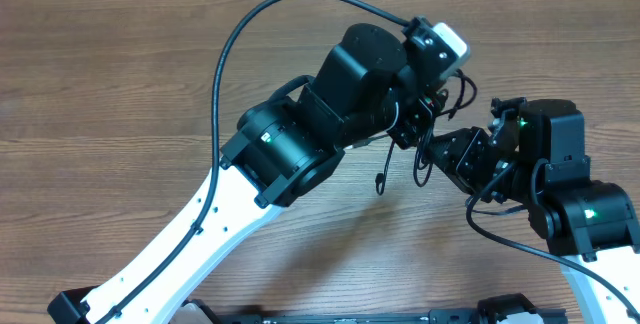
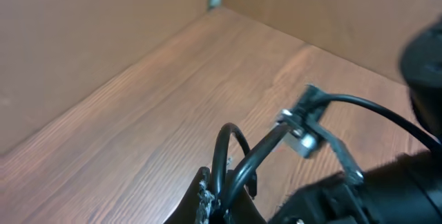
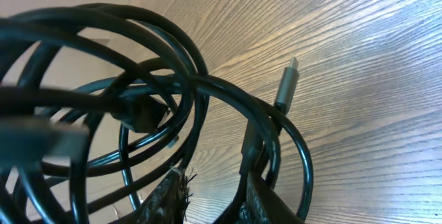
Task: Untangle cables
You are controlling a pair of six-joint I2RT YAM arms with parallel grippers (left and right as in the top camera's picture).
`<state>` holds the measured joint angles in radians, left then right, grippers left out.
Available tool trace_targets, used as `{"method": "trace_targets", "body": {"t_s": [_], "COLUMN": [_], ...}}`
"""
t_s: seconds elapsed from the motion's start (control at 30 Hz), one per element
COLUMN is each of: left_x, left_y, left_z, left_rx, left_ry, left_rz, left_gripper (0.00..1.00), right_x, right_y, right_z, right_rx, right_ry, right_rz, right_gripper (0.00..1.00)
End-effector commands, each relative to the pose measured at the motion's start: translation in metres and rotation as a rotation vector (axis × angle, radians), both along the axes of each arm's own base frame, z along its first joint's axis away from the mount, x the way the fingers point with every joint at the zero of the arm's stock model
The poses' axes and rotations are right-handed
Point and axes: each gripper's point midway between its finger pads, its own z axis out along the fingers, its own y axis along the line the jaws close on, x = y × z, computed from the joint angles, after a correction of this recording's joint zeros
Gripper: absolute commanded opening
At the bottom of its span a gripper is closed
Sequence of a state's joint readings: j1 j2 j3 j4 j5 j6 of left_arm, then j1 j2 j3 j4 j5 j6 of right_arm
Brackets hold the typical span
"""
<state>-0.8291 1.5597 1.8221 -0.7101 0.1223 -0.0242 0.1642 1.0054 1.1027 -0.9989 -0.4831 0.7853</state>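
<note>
Black cables [image 3: 138, 113] hung in one bundle between my two tools, above the wooden table [image 1: 120, 84] and a little toward my right side. My left tool [image 2: 222, 202] was pressed together on the cables, with the strands rising out of it and the silver part of my right arm's camera mount just beyond. My right tool [image 3: 217, 196] was just beside the left one, under the bundle. Its two fingers stood somewhat apart and a strand went down between them, but I could not tell if it was really clamped or only passing through.

In my judgement the task was not far along. From the right wrist view, many loops crossed over each other, and a dark knot-like place sat in the middle of them. No cable lay alone on the table. One loose end with a flat plug [image 3: 286, 86] stuck out of the bundle, and from above a short end dangled down [image 1: 382, 172]. I think these free ends were the only part that looked ready to pull out. Almost all the separating was left to do.
</note>
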Motion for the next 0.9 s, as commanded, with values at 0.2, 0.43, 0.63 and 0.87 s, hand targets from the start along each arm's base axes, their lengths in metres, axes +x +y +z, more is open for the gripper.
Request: {"method": "trace_targets", "body": {"t_s": [0.2, 0.43, 0.63, 0.87], "left_x": [0.004, 0.004, 0.004, -0.001], "left_y": [0.013, 0.012, 0.012, 0.007], "left_z": [0.022, 0.022, 0.022, 0.023], "left_rx": [-0.066, -0.079, -0.079, -0.090], "left_ry": [-0.005, 0.008, 0.007, 0.018], "left_rz": [0.083, 0.086, 0.086, 0.050], "left_gripper": [0.04, 0.05, 0.04, 0.04], "right_x": [0.000, -0.001, -0.001, -0.001], "right_y": [0.001, 0.005, 0.008, 0.009], "right_z": [0.007, -0.001, -0.003, -0.002], "right_rx": [0.007, 0.019, 0.033, 0.039], "right_ry": [-0.015, 0.034, 0.049, 0.047], "right_rz": [0.007, 0.024, 0.037, 0.040], "right_gripper": [0.27, 0.27, 0.26, 0.26]}}
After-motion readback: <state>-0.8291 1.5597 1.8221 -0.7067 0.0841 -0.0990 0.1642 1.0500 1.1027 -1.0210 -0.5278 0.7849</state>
